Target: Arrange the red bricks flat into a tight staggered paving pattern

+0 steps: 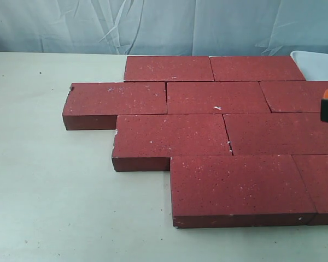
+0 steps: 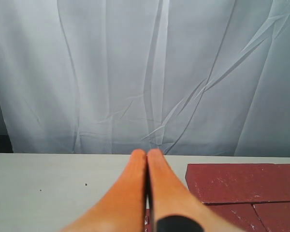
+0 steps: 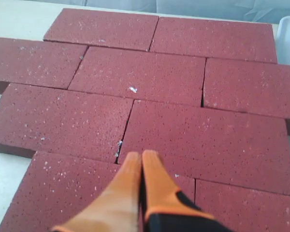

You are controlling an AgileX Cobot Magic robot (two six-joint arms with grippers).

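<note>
The right gripper (image 3: pixel 141 157) is sitting nearest the lens. Its orange jaws are pressing together tip to tip, with nothing between them. The jaws are hanging over the red bricks (image 3: pixel 159 77), and the tips are lying above the seam between the row directly beneath them and the row just ahead. The tips are not touching the brick surface.

Outward from these jaws, the bricks are lying flat on the counter (image 1: pixel 44 191) in four rows. Each row is sitting offset from the one next to it, so the end joints are alternating. Long sides are meeting closely. Small dark gaps and chipped corners are showing at some end joints. A white chip (image 3: pixel 132 89) is lying on the middle brick two rows ahead of the jaws. On the side away from the right jaws, the row ends are forming a stepped edge against bare counter. Past the farthest row, a white object (image 3: pixel 289 34) is sitting just beside the bricks.

The left gripper (image 2: pixel 147 153) is holding its orange jaws fully closed and empty. Brick corners are showing just beside these jaws, and bare counter is running ahead of the tips to a pale cloth (image 2: pixel 135 72) hanging at the back.
</note>
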